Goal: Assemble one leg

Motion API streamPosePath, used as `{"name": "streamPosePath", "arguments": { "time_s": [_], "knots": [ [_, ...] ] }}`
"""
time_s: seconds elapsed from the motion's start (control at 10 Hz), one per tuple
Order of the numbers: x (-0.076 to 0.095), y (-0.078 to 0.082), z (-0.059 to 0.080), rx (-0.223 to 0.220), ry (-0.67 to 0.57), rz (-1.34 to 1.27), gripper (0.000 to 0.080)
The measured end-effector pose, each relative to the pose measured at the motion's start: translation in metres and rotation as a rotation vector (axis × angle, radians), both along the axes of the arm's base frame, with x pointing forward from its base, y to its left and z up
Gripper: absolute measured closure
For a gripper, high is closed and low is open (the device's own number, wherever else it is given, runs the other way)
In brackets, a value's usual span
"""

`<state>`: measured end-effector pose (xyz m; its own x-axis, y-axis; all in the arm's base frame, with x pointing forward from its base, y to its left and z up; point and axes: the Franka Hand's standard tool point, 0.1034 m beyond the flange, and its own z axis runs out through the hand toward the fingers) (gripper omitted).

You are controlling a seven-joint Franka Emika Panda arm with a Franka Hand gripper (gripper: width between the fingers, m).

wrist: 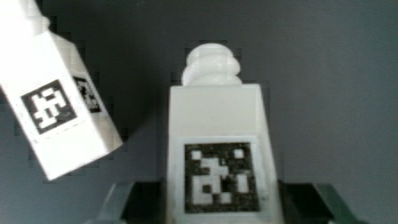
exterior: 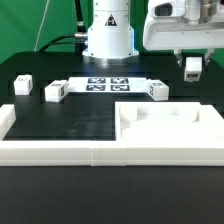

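My gripper (exterior: 192, 60) hangs at the exterior view's upper right, above the table, shut on a white leg (exterior: 192, 67). In the wrist view the gripper (wrist: 217, 203) holds this leg (wrist: 217, 120) between both fingers. The leg's marker tag faces the camera and its rounded peg points away. A second leg (wrist: 63, 100) lies tilted on the black table beside it. Three more legs lie on the table in the exterior view: two (exterior: 22, 85) (exterior: 55, 92) at the left and one (exterior: 157, 89) right of centre.
The marker board (exterior: 110, 83) lies flat in front of the robot base (exterior: 108, 35). A large white tray-like part (exterior: 60, 152) with a raised rim spans the front, with a taller block section (exterior: 170, 122) at its right.
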<state>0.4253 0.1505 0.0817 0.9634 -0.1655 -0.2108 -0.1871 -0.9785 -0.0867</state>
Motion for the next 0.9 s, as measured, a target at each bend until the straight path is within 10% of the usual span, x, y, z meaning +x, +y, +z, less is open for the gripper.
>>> {"name": "streamPosePath", "arguments": {
  "time_s": [0.6, 0.9],
  "knots": [
    [0.000, 0.007, 0.018, -0.004, -0.408, 0.006, 0.0509],
    [0.012, -0.017, 0.017, -0.030, -0.397, 0.146, 0.0509]
  ]
}}
